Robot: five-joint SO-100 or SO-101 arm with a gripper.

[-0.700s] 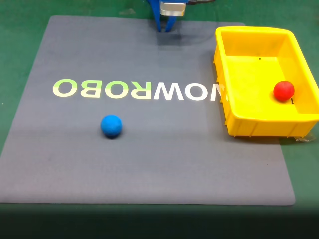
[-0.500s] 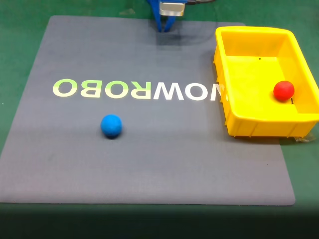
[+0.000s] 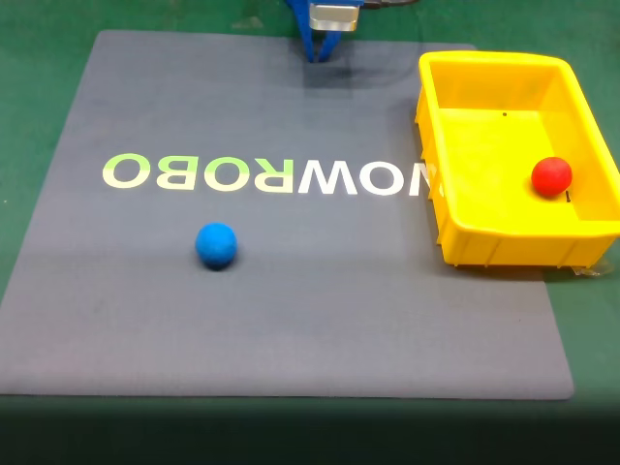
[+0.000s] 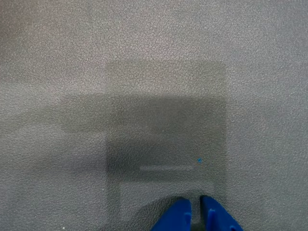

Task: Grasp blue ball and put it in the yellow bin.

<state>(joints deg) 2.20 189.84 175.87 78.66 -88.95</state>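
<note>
Fixed view first: my end effector hangs at the far edge of the grey mat, above the printed lettering, with its blue fingers pointing down. From the wrist view the two fingertips sit almost pressed together, only a thin sliver of mat between them, pinching nothing. I read this as a parked pose, high and out of the way, so the whole workspace shows before I commit to a reach.

The blue ball rests on the mat below the lettering, well apart from the end effector and well to the left of the yellow bin. That bin sits at the mat's right edge, partly off it onto the green bench, and already holds a red ball near its right wall, so the blue one is what remains.

Compared with the earlier frames I see no change at all: arm, both balls and bin are exactly where they were.
</note>
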